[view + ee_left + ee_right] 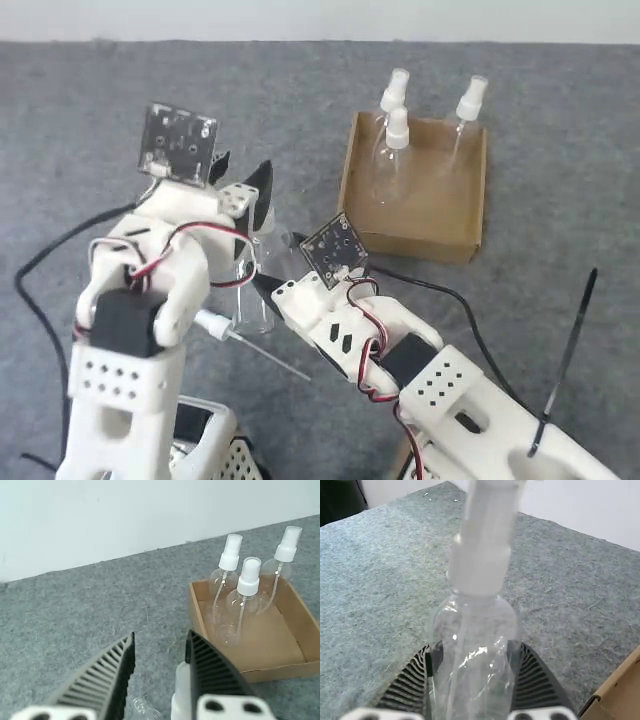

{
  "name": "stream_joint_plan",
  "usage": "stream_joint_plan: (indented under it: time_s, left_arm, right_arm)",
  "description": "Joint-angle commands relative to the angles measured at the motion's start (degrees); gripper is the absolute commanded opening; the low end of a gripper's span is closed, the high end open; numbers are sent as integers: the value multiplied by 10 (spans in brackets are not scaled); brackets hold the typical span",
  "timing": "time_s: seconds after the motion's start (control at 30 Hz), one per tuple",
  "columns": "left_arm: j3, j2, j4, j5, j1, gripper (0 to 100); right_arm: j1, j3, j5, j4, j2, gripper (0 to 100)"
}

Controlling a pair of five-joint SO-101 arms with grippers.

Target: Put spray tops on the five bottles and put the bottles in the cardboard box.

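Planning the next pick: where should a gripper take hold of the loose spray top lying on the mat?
Take the spray top by its thick white head, coming from above and closing across its width. It lies flat on the mat, and its thin tube trails off to one side, probably too slender to pinch firmly.

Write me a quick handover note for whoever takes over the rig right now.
Left gripper: open, holding nothing, close to the held bottle.
Right gripper: shut on a bottle that has its top on.
Box: three topped bottles stand inside.
A loose spray top lies on the table near the left arm's base.
Done: three boxed, a fourth topped.
Left: box the fourth, then top and box the fifth.
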Motion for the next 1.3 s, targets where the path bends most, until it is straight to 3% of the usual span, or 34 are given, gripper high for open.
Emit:
stream_joint_plan:
  time_s: [0.0,0.2,0.33,0.5,0.73,0.9,1.03,1.27]
  left_arm:
    - [-9,-29,-12,-5,-24,151]
    - [-72,-38,3,-4,-77,156]
    - [-74,-93,26,-4,-98,156]
    - [61,-194,25,-8,-92,156]
    - [287,-251,-51,-8,-54,189]
    - [329,-295,-42,-5,22,239]
    - [352,-341,-46,-4,38,265]
    - [435,-348,-162,-7,37,273]
  right_arm:
    - [7,-9,-5,-1,-28,6]
    - [9,-10,-4,-1,-28,6]
    - [51,-33,-4,0,-28,6]
    - [102,-120,-4,72,-22,6]
    - [106,-220,-4,134,-15,6]
    - [104,-287,-8,145,62,6]
    - [102,-335,-9,145,136,6]
    - [51,-411,-8,287,142,6]
